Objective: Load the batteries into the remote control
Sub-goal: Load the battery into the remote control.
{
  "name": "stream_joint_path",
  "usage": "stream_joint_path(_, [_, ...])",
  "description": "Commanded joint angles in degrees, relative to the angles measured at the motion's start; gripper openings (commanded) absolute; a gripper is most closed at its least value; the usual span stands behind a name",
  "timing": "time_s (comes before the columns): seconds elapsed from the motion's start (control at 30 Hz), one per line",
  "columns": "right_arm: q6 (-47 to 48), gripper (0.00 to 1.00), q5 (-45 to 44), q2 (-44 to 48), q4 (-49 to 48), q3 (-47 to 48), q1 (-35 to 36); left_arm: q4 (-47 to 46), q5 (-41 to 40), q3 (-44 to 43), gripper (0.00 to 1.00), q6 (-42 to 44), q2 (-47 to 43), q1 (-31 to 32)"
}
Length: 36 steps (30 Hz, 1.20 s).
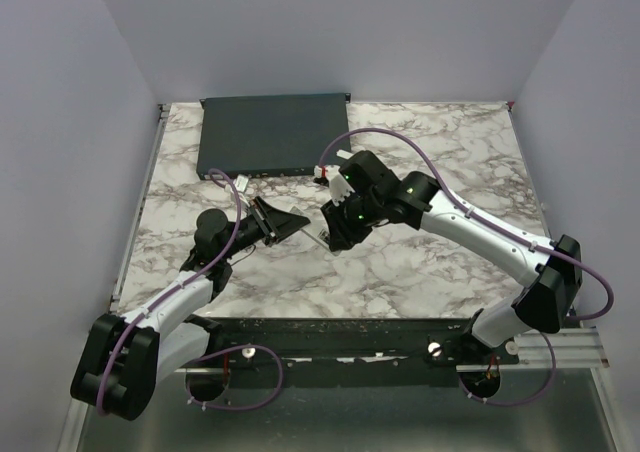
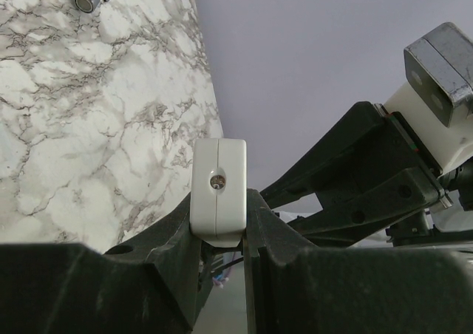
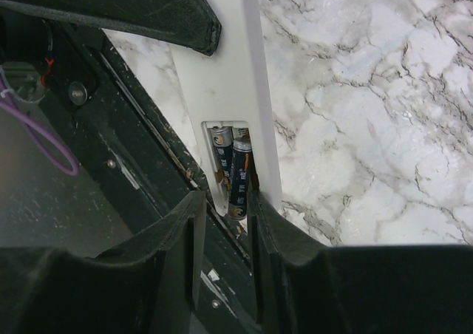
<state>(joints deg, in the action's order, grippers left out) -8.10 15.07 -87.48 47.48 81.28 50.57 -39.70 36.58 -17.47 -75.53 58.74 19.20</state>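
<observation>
Your left gripper point(image 2: 219, 223) is clamped on the remote control point(image 2: 218, 175). Your right gripper point(image 3: 225, 205), jaws slightly apart, hovers over the batteries point(image 3: 240, 175) inside it.

Remote control point(image 3: 222, 83): slim white bar, back cover off, battery compartment open. I hold one end clamped in my left jaws, above the counter point(image 3: 369, 127). Batteries point(image 3: 238, 177): two dark cylinders, side by side, lengthwise in the compartment.

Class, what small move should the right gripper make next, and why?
Probably press the nearer slim dark battery flat: it lies beside the other battery in the white plastic remote control's open bay, end seemingly raised between the right gripper's fingers.
</observation>
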Motion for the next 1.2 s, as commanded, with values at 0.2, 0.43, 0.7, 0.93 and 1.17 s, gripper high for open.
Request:
stream_joint_path(0.2, [0.7,0.39,-3.2,1.1,-1.7,0.8,0.0,-3.8,1.2,0.3,0.00,-1.1,-0.2,0.2])
stream_joint_path(0.43, [0.8,0.40,-3.6,2.4,-2.6,0.3,0.0,-4.1,1.3,0.2,0.00,-1.2,0.1,0.2])
stream_joint_path(0.7, [0.8,0.41,-3.8,3.4,-3.8,-0.1,0.0,-4.5,1.7,0.4,0.00,-1.4,0.1,0.2])
stream_joint_path(0.93, [1.7,0.41,-5.7,8.5,-9.5,-1.9,0.0,-4.7,3.7,-0.3,0.00,-3.0,0.4,0.2])
stream_joint_path(1.17, [7.2,0.47,0.3,23.7,-32.2,-19.6,0.0,0.4,8.9,-3.7,0.00,-3.8,0.1,0.2])
